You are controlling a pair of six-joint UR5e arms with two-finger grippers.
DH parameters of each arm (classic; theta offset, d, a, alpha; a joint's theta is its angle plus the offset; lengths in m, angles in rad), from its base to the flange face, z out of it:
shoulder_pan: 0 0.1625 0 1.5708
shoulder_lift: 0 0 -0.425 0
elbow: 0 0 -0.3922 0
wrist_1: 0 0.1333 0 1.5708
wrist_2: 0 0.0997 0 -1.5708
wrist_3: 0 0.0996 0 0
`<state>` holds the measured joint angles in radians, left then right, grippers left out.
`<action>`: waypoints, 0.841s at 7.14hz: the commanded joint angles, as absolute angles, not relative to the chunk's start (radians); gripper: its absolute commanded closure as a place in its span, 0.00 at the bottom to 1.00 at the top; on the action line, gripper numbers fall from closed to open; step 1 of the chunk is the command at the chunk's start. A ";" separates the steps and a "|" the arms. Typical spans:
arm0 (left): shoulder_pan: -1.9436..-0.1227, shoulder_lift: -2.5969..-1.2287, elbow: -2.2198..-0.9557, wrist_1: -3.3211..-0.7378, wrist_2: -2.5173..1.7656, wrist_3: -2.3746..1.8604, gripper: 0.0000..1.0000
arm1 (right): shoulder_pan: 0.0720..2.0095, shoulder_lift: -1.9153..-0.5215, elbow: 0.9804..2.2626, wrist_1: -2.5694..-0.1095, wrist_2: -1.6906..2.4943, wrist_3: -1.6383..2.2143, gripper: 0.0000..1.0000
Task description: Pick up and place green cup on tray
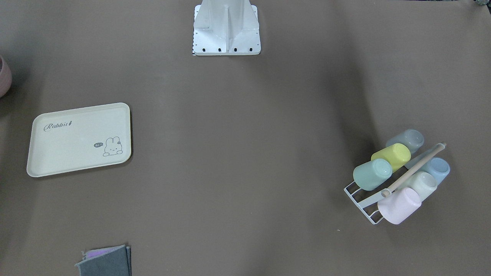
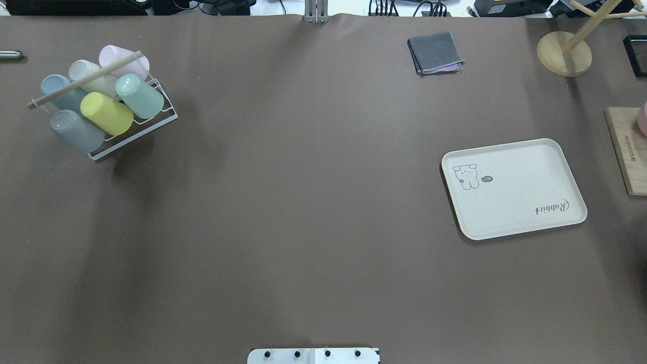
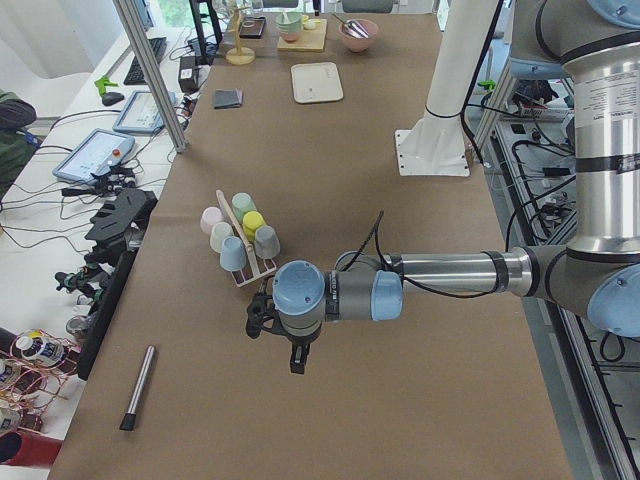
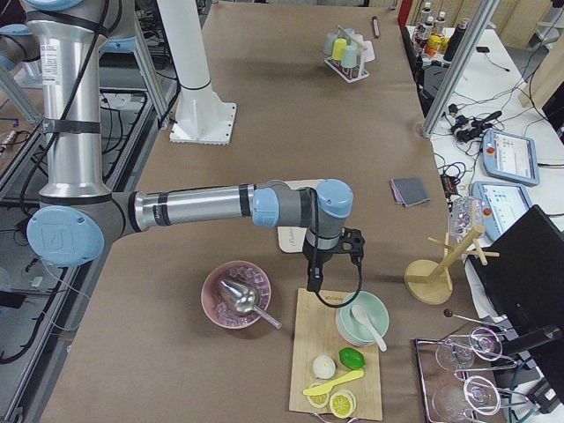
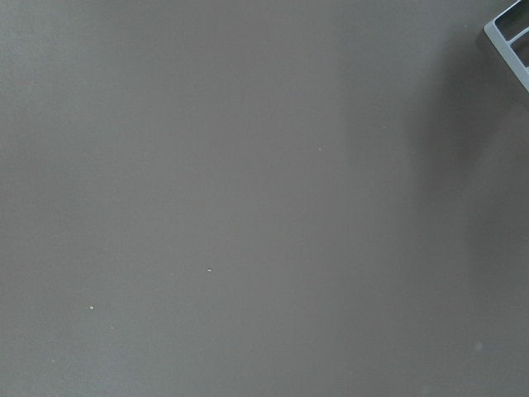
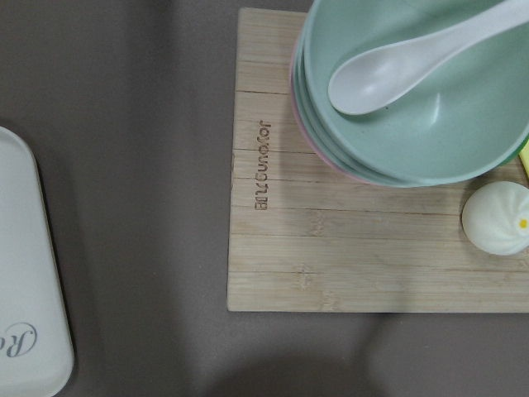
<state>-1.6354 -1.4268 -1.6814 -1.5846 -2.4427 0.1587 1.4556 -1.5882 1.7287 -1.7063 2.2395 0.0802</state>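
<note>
Overhead exterior view first: the green cup point(image 2: 140, 96) sits tilted in a white wire rack point(image 2: 169, 117) at the far left of the table, pressed against a yellow cup point(image 2: 107, 113), with a wooden handle bar point(image 2: 86, 80) running across the rack. Over on the right, well apart from it, lies the tray point(image 2: 520, 202), and nothing rests on it.

From the left end of the table, the left gripper point(image 3: 296, 358) hangs above the brown tabletop just near of the rack. I cannot tell how wide its fingers stand, and nothing shows in them. Its wrist camera sees bare table and a corner of the rack at upper right.

From the right end, the right gripper point(image 4: 315, 278) hangs beside the tray's right end, over a wooden board point(image 4: 330, 379). Its opening cannot be told either. Its wrist camera looks down on that board, stacked green bowls point(image 6: 430, 124) holding a white spoon point(image 6: 388, 70), and the tray's corner at left.
</note>
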 commanded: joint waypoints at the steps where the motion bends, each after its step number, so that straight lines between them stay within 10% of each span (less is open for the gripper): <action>1: -1.635 -1.445 -1.683 -1.580 -2.448 0.158 0.01 | 1.445 -1.554 1.735 -1.710 2.240 0.138 0.00; 6: -1.629 -1.511 -1.701 -1.574 -2.460 0.158 0.01 | 1.336 -1.545 1.711 -1.691 2.272 0.285 0.00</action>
<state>-1.6317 -1.4855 -1.6906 -1.5736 -2.4517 0.1575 1.3637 -1.5467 1.7377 -1.7009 2.2483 0.2684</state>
